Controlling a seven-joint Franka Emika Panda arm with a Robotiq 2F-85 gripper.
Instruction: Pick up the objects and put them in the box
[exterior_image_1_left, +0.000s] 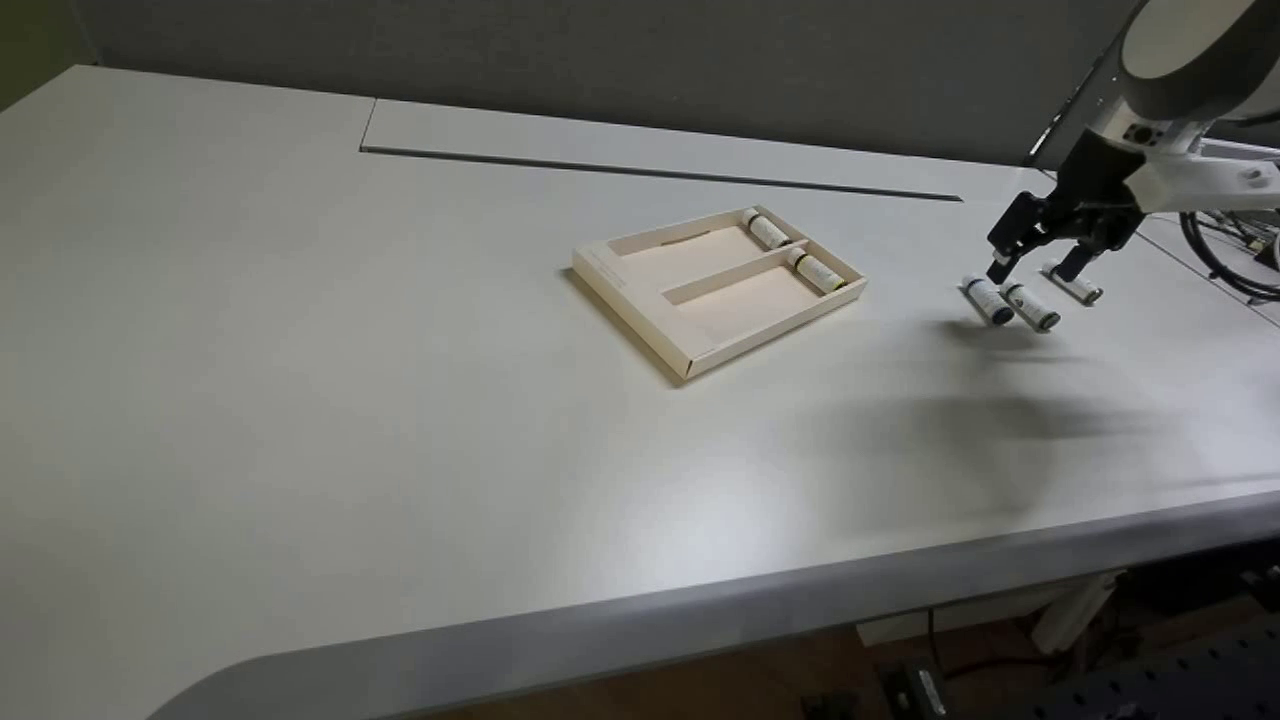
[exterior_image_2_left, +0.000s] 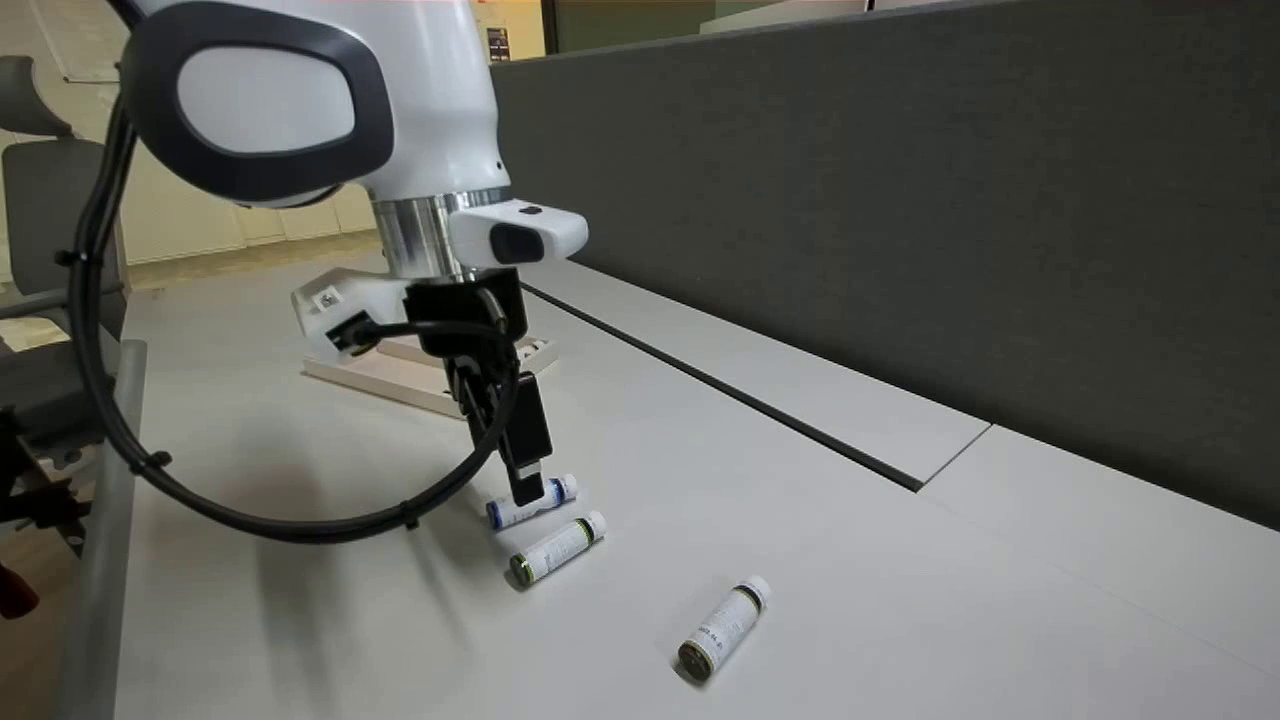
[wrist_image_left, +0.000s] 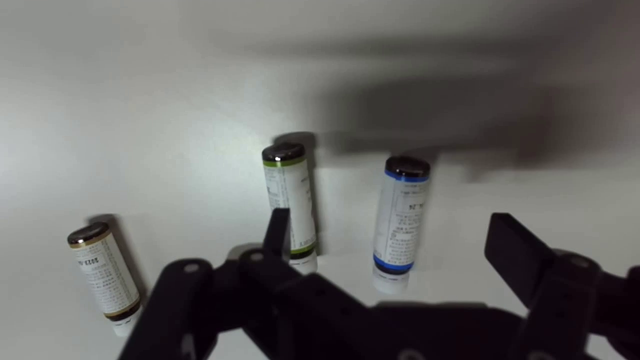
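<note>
Three small white-labelled bottles lie on the table. In the wrist view they are blue-banded (wrist_image_left: 401, 220), green-banded (wrist_image_left: 287, 190) and gold-banded (wrist_image_left: 106, 275). My gripper (wrist_image_left: 390, 227) is open and empty above them. The blue-banded bottle shows between its fingers, and the left finger overlaps the green-banded one. In an exterior view the gripper (exterior_image_1_left: 1035, 265) hangs over the bottles at the right. The shallow beige box (exterior_image_1_left: 640, 310) holds one bottle (exterior_image_1_left: 767, 228) in its far compartment and another bottle (exterior_image_1_left: 816, 271) in its near one. The arm partly hides the box (exterior_image_2_left: 375, 379) in an exterior view.
A grey partition (exterior_image_1_left: 560, 60) stands along the back of the table. A dark slot (exterior_image_1_left: 650, 172) runs in front of it. The table's front edge (exterior_image_1_left: 640, 625) is rounded. A black cable loop (exterior_image_2_left: 300, 530) hangs from the arm.
</note>
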